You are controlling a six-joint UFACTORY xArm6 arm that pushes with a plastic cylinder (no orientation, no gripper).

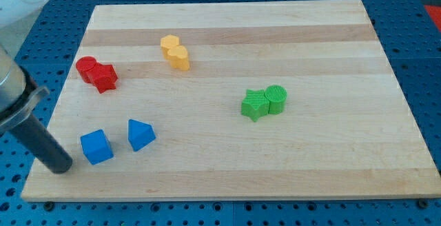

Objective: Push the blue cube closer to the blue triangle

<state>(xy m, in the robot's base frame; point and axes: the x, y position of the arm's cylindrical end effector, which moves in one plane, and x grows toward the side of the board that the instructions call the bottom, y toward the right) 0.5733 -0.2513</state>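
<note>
Just right of tool tip [60, 167], blue cube [96, 147], blue triangle [140, 134] beyond

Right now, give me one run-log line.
my tip: left of blue cube, apart | blue triangle: right of cube, small gap | push: not yet begun

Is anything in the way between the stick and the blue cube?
No. In the camera view, only bare wood separates my tip from the blue cube.

- You see a straight rod of matte black, round in section, ending at my tip [60, 169].
- Above it sits a wider grey metal collar with a squared, lighter clamp edge.
</note>
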